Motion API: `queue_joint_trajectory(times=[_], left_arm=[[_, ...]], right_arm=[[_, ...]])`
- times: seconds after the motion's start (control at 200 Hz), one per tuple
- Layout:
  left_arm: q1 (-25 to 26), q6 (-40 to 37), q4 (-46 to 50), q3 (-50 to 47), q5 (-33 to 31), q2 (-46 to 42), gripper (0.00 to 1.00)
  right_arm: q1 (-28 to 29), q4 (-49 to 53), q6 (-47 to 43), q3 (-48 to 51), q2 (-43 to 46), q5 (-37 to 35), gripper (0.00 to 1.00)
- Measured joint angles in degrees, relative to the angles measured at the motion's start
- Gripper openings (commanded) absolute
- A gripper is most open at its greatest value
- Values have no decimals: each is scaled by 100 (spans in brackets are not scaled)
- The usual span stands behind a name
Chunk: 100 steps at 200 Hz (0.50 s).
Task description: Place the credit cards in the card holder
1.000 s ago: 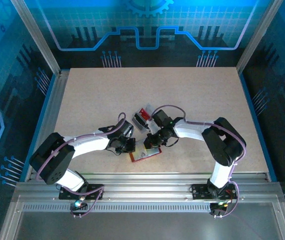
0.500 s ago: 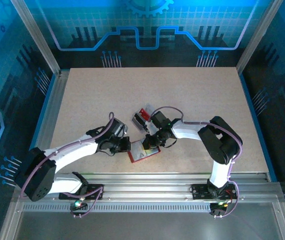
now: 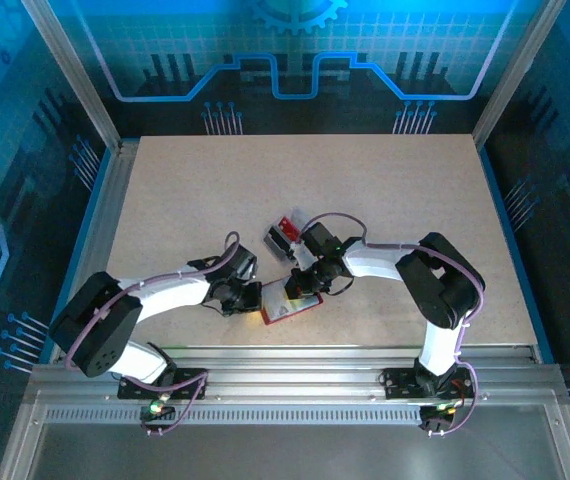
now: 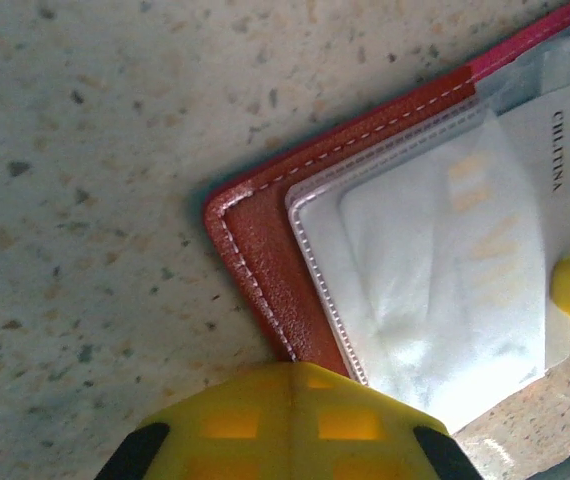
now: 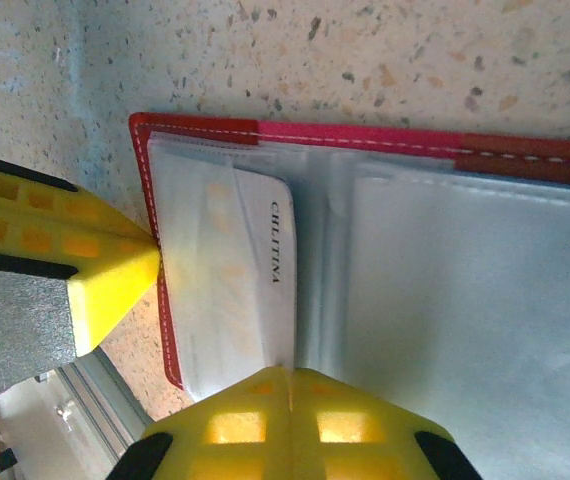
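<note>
Both pairs of fingers are closed with nothing between them, so we work as pushers, not pinchers. Our left fingers point(image 4: 250, 425) form a shut wedge whose tip meets the red border of the open holder point(image 4: 265, 245), about midway along its short outer edge. Our right fingers point(image 5: 330, 420), also shut, set their tip against the edge of a pale card point(image 5: 240, 300) that seems to lie part-way under the outer sleeve point(image 5: 190, 250).

To do this well, we judge that the left fingers should only brace the holder so it cannot slide on the counter point(image 4: 85, 200). The right fingers should push low, slowly and at the middle of the card's edge. Off-centre pressure may skew the card or wrinkle the plastic.

The right wrist view shows both tips at once, on opposite sides of the card, and the wider sleeve beyond. The left wrist view shows the stitched corner beyond our tip. The top view shows more cards point(image 3: 283, 235) beyond the right fingers, apart from the holder.
</note>
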<state>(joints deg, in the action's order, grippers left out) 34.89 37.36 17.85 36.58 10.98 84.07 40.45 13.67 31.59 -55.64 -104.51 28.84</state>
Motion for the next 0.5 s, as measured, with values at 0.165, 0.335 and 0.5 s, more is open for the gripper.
queue_joint_trajectory(times=[0.165, 0.335, 0.5], left_arm=[[15, 17, -9, 39, 22, 63, 0], [15, 17, -7, 39, 20, 61, 0], [20, 17, -11, 39, 17, 59, 0]], right_arm=[[120, -11, 109, -85, -17, -33, 0], [162, 28, 186, -111, -26, -184, 3], [195, 313, 138, -168, 72, -529, 26]])
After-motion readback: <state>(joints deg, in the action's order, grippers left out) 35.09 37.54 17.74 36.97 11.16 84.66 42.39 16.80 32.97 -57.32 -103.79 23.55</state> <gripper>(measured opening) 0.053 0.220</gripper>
